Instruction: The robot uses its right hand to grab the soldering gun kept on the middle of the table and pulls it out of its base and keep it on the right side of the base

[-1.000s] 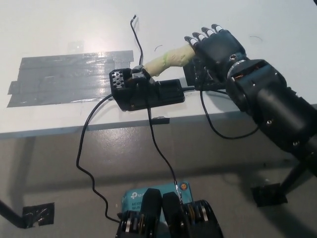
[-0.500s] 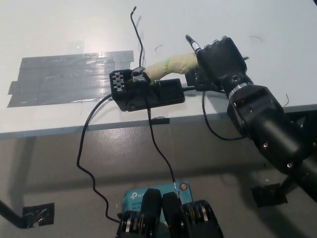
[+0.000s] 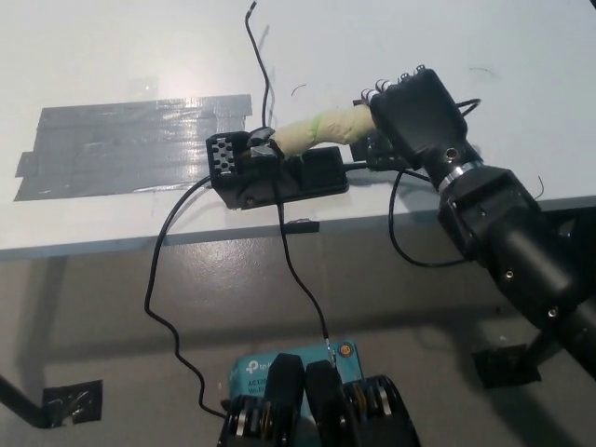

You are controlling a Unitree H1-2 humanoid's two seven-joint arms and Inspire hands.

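The soldering gun [image 3: 321,127] has a pale yellow-green wrapped handle. It lies slanted at the table's middle, with its front end still in the black base [image 3: 279,175]. My black right hand [image 3: 416,110] comes in from the right. Its fingers are curled over the right end of the handle, so it is shut on the gun. The end of the handle is hidden under the hand. My left hand is out of the picture.
A patch of grey tape [image 3: 130,147] covers the table left of the base. Black cables [image 3: 289,270] hang from the base over the table's front edge [image 3: 112,244], and another cable [image 3: 410,251] loops below my wrist. A thin wire [image 3: 261,65] runs toward the table's far side.
My right hand, open with its fingers spread above the handle a second ago, has turned and closed down on the handle's right end. That end now sits slightly lower.
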